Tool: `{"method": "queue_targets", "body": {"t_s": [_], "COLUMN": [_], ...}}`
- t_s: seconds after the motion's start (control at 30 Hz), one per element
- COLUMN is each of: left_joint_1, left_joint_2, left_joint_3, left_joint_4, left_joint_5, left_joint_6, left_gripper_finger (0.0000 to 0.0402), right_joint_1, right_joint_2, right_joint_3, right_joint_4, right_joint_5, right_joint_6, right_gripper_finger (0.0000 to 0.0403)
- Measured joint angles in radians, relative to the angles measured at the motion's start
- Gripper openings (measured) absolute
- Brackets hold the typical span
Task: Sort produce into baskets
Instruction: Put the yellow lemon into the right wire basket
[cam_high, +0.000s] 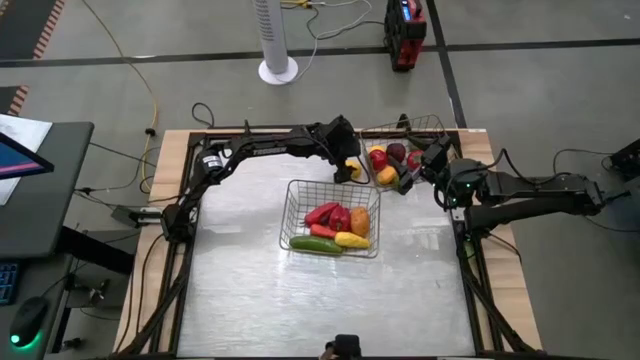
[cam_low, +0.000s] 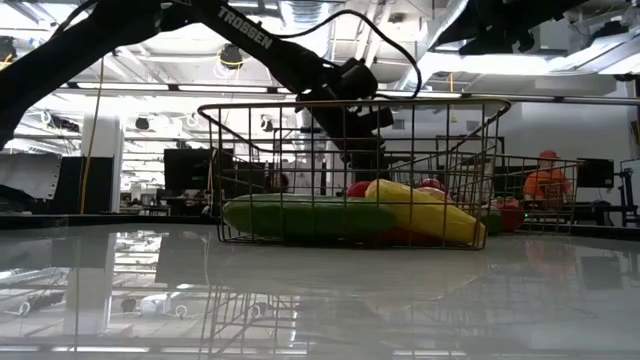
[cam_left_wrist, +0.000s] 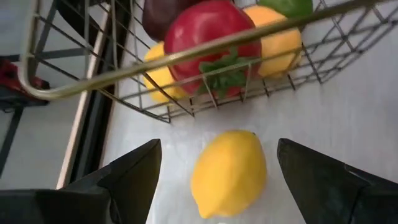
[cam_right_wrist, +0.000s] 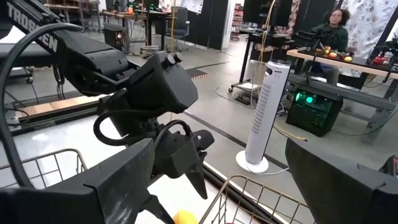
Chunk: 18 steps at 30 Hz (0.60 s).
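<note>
The left gripper (cam_high: 350, 170) hangs low over the far part of the worktop (cam_high: 250, 290), its jaws released and spread wide. A lemon (cam_left_wrist: 229, 172) lies on the worktop between the two fingers (cam_left_wrist: 134, 171), touching neither. Just beyond the jaws stands the far basket (cam_high: 437, 124), its rim and mesh wall close to the lemon. Inside it, right behind the mesh, sit a red piece with a green stalk (cam_left_wrist: 211, 43), two yellow pieces flanking it and a dark-purple piece farther back. White letters on the left arm (cam_low: 245, 28) read "TROSSEN"; the same word shows in part on that arm in the right wrist view.

Nearer than the left jaws, toward the middle of the worktop, stands the near basket (cam_high: 298, 190). It holds a green cucumber (cam_high: 316, 245) and yellow corn (cam_high: 352, 240) along its near side, red peppers (cam_high: 330, 215) behind them and an orange piece (cam_high: 360, 222) at the right.

The right gripper (cam_high: 412, 178) hovers at the far basket's near edge, right of the left jaws, and its own jaws are also released, fingers (cam_right_wrist: 109, 186) wide apart with nothing between them. Past them stand the left wrist, a white tower fan (cam_right_wrist: 264, 118) on the floor and a person (cam_right_wrist: 333, 28) at a bench in the room behind.
</note>
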Motion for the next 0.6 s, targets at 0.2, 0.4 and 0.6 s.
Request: {"method": "queue_targets", "body": {"t_s": [0.2,0.4,0.6], "left_joint_1": [0.013,0.02,0.019], "left_joint_2": [0.0,0.001,0.011], "left_joint_3": [0.007,-0.001,0.001], "left_joint_4": [-0.07,0.029,0.064], "left_joint_5": [0.035,-0.096,-0.073], "left_joint_6": [0.093,0.163,0.128], "left_gripper_finger": [0.0307,0.0307,0.0307], "right_joint_1": [0.0,0.0,0.001], "right_joint_2": [0.0,0.0,0.0], "right_joint_3": [0.0,0.0,0.0], "right_joint_4": [-0.001,-0.002,-0.002], "right_joint_5": [0.0,-0.001,-0.001], "right_joint_6": [-0.002,-0.006,-0.007], "right_gripper_finger": [0.0388,0.0388,0.0388]}}
